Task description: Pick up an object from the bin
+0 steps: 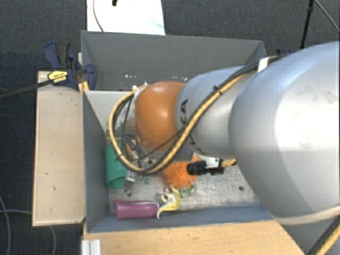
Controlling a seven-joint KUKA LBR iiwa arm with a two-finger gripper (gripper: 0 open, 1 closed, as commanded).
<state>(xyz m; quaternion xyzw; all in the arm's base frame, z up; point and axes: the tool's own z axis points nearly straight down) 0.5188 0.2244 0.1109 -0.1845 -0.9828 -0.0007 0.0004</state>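
Five loose things, as far as we can count, lie in the grey bin point(170, 57) in the camera view, some toward its near left corner. The arm point(276, 126) comes in from the right. Its orange wrist cover point(156, 113) and looped cables hide most of the gripper point(129, 178). We see a bit of metal low down, but we cannot tell whether the gripper stands wide or narrow, or whether it holds anything.

A green cylinder point(112, 169) lies just left of that metal tip, near or touching it, against the left wall. Its long axis runs away from the near wall. We judge it the nearest candidate, so a grasp would have to close across that axis.

Along the near wall lies a purple cylinder point(136, 210), lengthwise, with a small yellow-and-white piece point(170, 200) at its right end. Further right sit an orange fuzzy ball point(178, 177) and a black stick point(204, 167), partly under the arm.
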